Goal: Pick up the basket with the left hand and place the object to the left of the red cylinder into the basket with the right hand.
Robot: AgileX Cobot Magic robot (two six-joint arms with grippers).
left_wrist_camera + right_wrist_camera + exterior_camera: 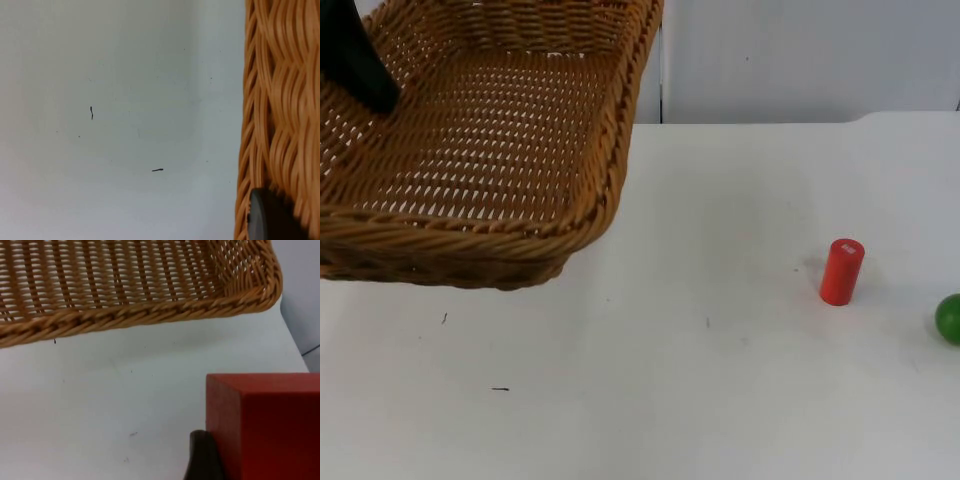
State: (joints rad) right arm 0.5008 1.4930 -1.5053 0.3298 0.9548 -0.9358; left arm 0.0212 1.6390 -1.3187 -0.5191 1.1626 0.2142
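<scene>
wicker basket (490, 150) lifted, one red cylinder (841, 271), one green ball (949, 318).

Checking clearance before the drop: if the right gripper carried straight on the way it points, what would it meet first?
Probably the basket: its near rim lies ahead of the right gripper, which holds a red block. Depth is unclear.
</scene>
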